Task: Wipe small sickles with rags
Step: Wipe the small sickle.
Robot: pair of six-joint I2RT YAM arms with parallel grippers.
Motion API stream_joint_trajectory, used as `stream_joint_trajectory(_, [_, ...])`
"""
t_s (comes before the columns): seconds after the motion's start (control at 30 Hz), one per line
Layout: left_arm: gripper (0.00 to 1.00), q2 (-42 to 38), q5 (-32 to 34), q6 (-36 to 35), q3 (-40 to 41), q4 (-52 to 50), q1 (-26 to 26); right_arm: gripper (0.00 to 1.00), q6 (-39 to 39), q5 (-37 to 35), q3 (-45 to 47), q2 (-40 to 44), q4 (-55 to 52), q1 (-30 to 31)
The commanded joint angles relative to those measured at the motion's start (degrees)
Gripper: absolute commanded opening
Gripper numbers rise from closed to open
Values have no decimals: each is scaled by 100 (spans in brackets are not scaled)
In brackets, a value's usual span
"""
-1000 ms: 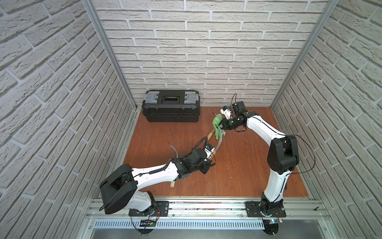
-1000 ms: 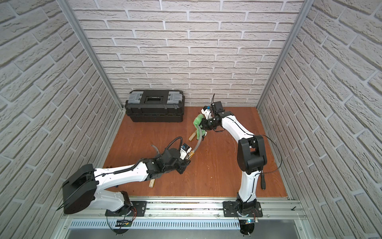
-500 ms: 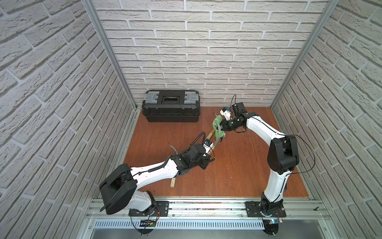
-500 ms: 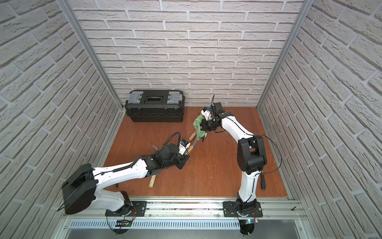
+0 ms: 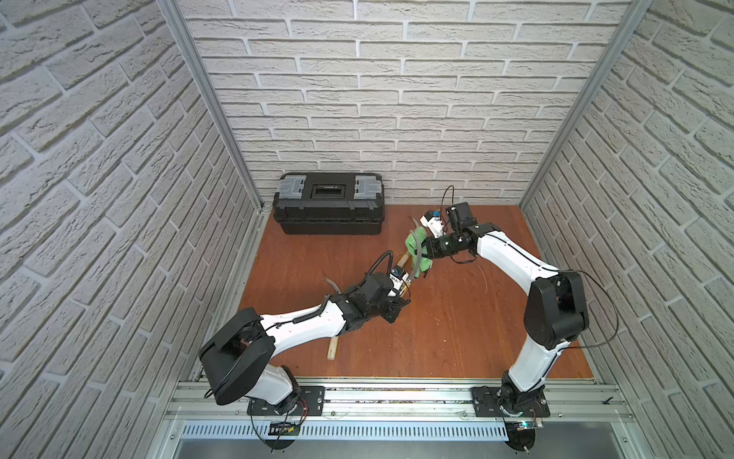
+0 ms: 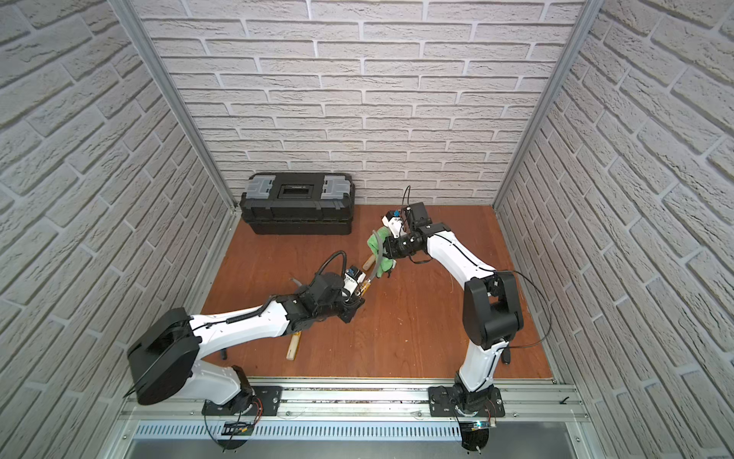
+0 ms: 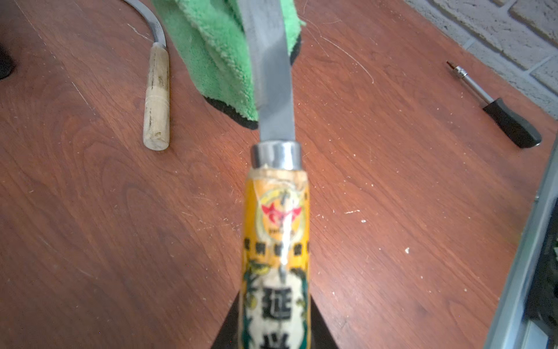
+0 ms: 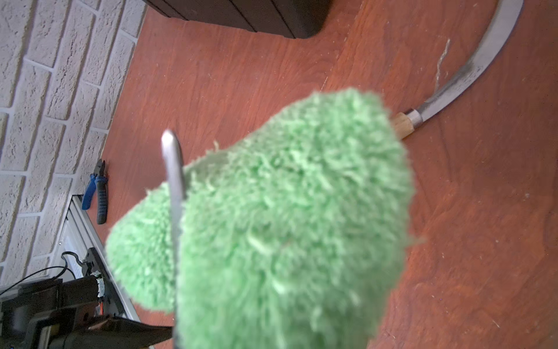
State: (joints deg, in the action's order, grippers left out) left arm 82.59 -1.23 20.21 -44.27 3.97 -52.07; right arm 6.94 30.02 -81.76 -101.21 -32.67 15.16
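Clamping a sickle [image 7: 275,193] in our left claw [image 7: 274,332], we hold its blade [image 7: 273,75] against the rag [image 8: 287,226] gripped by our right claw [image 5: 428,249].

Back left: toolbox [image 5: 329,206] walls me off.
Middle: held sickle [image 7: 274,90] and rag [image 7: 217,54] bar the mid-air crossing.
Front centre: bare floor [image 5: 456,330], I'm free to pass.
Floor hazards: two loose sickles [image 7: 156,99], screwdriver [image 7: 498,105], pliers [image 8: 96,193].

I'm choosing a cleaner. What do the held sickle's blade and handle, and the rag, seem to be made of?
Blade: grey metal, probably steel, dull brushed sheen.
Handle: seemingly pale wood under a glossy yellow printed label, with a shiny metal collar.
Rag: green fluffy pile, likely microfibre.
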Motion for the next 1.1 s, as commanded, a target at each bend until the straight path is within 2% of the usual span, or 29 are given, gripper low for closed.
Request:
stream_joint_trajectory(0.0, [0,89,-285,112,-58,292,144,3,-299,94,263,500,621,182])
stream_joint_trajectory(0.37, [0,243,-578,54,-264,221,578,3,-371,239,1060,1018,1064,371])
stream_joint_trajectory(0.77, [0,741,-852,-99,-1132,135,1032,3,-213,164,1999,1491,1287,620])
stream_joint_trajectory(0.97, [0,457,-820,72,-1209,166,1025,3,-218,-412,1893,1323,920,545])
stream_joint_trajectory(1.07, [0,195,-755,71,-1142,34,933,3,-26,-428,1636,1054,893,382])
